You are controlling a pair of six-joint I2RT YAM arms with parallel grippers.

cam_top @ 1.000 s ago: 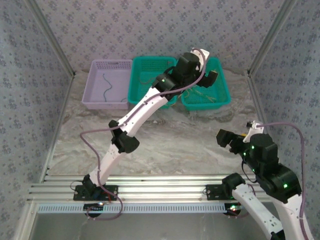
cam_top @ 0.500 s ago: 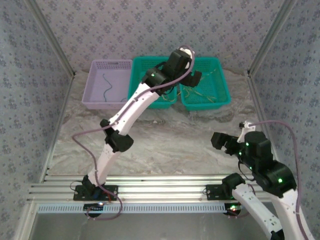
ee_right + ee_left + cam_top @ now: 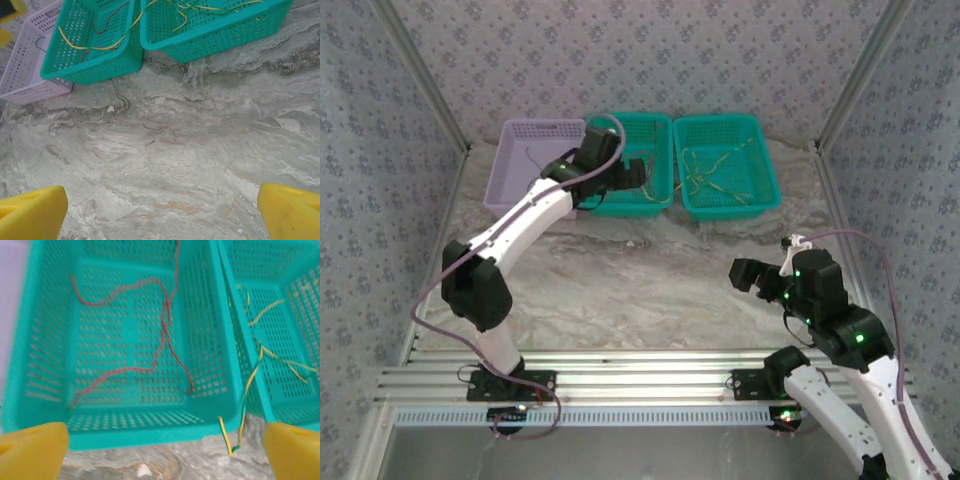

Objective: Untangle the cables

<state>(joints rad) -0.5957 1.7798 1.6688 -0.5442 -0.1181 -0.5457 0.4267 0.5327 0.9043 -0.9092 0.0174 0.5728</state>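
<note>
Two red cables [image 3: 165, 325] lie crossed on the floor of the middle teal basket [image 3: 150, 432]. A yellow-green cable [image 3: 243, 410] hangs over the rim between the two teal baskets, its end over the middle basket. More yellow and green cables [image 3: 715, 172] lie tangled in the right teal basket [image 3: 765, 195]. One yellow cable [image 3: 95, 48] reaches across into the middle basket. A dark cable [image 3: 39, 44] lies in the lilac basket [image 3: 510, 205]. My left gripper [image 3: 632, 172] hovers open at the middle basket's near wall, holding nothing. My right gripper [image 3: 744, 272] stands open over bare table.
The three baskets stand side by side at the back of the marble-patterned table [image 3: 650, 280]. Patterned walls with metal corner posts [image 3: 420, 90] close in the sides and back. In the right wrist view, bare table [image 3: 165, 150] stretches between the baskets and my fingers.
My left arm has swung left from over the right teal basket to the middle teal basket, gripper open throughout. My right arm has shifted slightly left and forward.
</note>
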